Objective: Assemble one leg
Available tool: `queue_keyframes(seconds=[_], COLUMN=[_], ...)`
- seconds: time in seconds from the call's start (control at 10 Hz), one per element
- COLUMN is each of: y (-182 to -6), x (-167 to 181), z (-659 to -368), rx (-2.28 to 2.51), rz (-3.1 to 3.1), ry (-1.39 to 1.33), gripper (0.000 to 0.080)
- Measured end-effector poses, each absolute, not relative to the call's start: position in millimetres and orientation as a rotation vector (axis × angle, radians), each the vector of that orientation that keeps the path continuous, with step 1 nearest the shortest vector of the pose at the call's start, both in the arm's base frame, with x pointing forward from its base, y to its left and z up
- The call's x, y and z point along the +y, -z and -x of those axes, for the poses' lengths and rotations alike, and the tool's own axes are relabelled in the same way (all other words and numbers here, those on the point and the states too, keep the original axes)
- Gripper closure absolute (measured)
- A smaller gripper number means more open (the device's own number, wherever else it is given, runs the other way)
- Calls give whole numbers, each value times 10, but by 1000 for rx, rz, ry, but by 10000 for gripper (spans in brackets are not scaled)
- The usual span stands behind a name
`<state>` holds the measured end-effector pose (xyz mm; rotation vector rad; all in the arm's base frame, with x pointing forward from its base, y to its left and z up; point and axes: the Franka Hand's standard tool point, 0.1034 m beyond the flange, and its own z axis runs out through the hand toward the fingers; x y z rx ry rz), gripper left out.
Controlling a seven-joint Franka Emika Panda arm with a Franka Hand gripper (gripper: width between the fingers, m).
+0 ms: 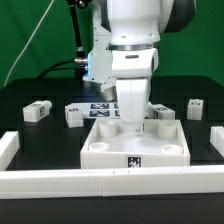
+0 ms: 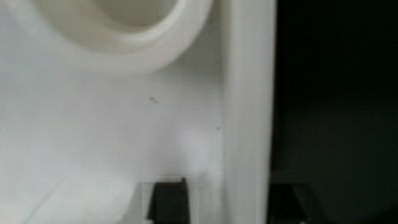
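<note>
Evidently we hover low over the white panel (image 1: 135,142), close by a corner socket (image 2: 128,30), likely to steady it; whether our jaws pinch its wall we cannot tell; the leg (image 1: 75,113) lies loose on the tabletop (image 1: 50,135) just beyond.

A large white panel (image 1: 135,145) fills the middle of the black counter (image 1: 45,135). The robot arm (image 1: 132,60) comes straight down onto the panel and blocks the way in from above. Behind it, a far-left leg (image 1: 36,110) and a nearer leg (image 1: 75,115) stand at the exterior view's left, and two right legs stand opposite. Bare counter lies beside the panel on both sides. A low white rail (image 1: 100,182) walls off the front.
</note>
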<state>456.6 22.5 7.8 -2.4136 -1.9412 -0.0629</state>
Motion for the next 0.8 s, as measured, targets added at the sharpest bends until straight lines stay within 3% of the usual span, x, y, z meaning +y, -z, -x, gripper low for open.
queue_keyframes(seconds=[0.1, 0.2, 0.8], y=[-77, -81, -81], x=[225, 224, 222], z=[-4565, -4572, -4573], rx=[-1941, -1941, -1941], rz=[2414, 2416, 2416], ry=[62, 66, 66], gripper=[715, 745, 745])
